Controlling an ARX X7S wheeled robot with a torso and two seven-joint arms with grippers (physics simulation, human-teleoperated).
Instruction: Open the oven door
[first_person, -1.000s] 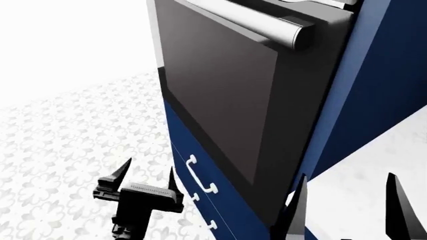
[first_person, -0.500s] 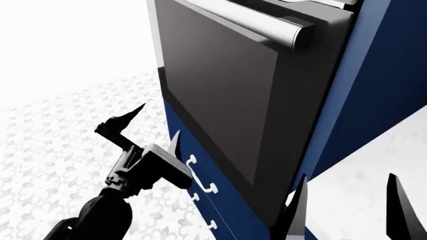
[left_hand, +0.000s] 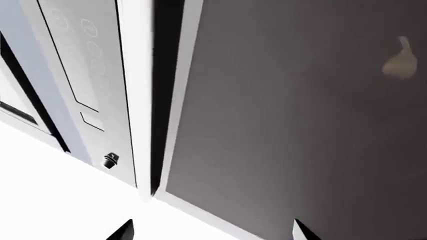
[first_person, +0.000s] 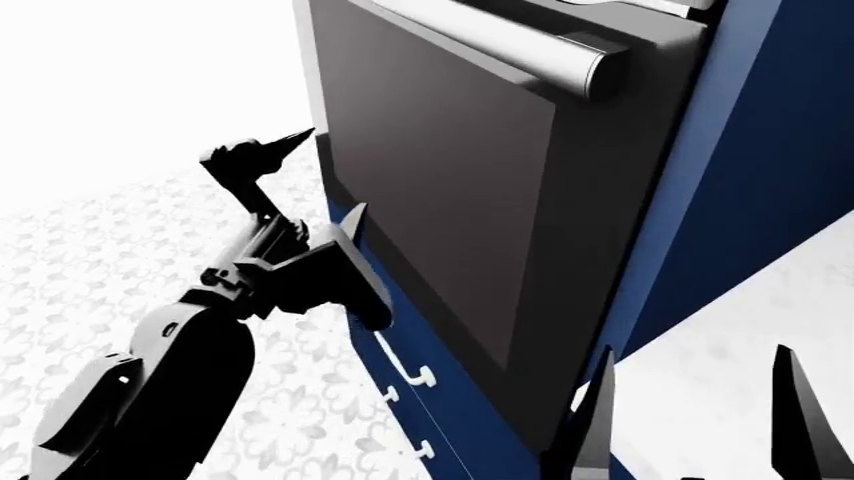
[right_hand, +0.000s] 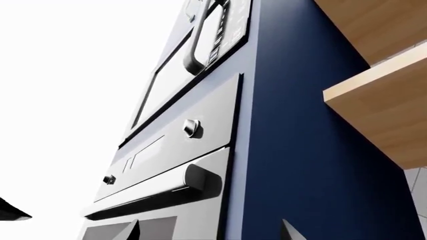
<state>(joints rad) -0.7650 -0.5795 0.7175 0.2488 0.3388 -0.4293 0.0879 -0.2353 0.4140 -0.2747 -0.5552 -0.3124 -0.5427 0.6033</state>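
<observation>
Since a second ago you have raised your left gripper (first_person: 320, 175) from down by the floor, past the navy drawer fronts with white handles (first_person: 407, 365), up to the lower left corner of the oven door (first_person: 454, 190). Its two black pointed fingers stand spread apart, clasping nothing, one tip just beside the door's left edge. That door is a large flat black panel with a dark, smooth glass window and a thick brushed-silver cylindrical bar handle (first_person: 514, 45) along its top edge, set in the tall navy cabinet (first_person: 747, 170). From the left wrist, the glossy dark door (left_hand: 300, 115) shows beside a pale grey control panel (left_hand: 83, 75). Your right gripper (first_person: 694, 420) hangs below the door's right corner, its slim black fingers parted and empty, over the white patterned floor (first_person: 94, 270).
</observation>
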